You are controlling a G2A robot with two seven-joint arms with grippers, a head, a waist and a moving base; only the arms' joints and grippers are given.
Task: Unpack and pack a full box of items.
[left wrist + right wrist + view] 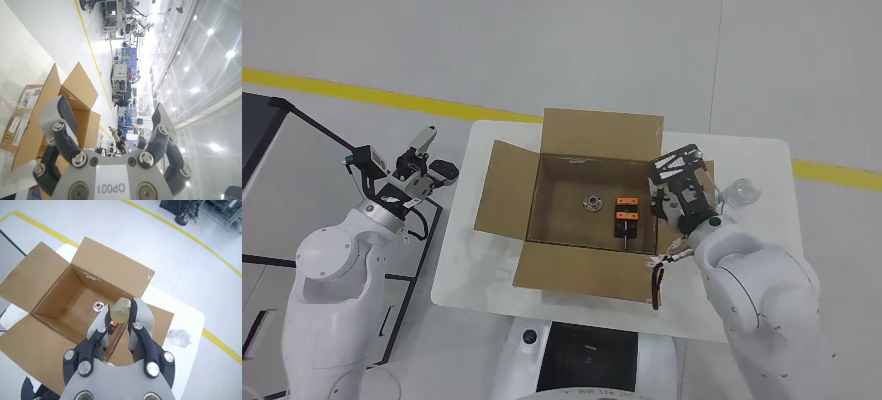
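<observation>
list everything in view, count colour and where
open cardboard box: 1, brown, on the table
round metal flange: 1, silver, on the box floor
orange-and-black block: 1, orange-black, beside the flange
pale yellow plastic spool: 1, yellow, over the box
clear plastic bottle: 1, transparent, on the table, right of the box
rounded table: 1, white, under the box
left gripper: 1, grey-black, open, left of the table
right gripper: 1, grey-black, fingers shut on the spool

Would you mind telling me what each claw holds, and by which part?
The right claw clamps a pale spool across its round sides; the left claw holds nothing.
</observation>
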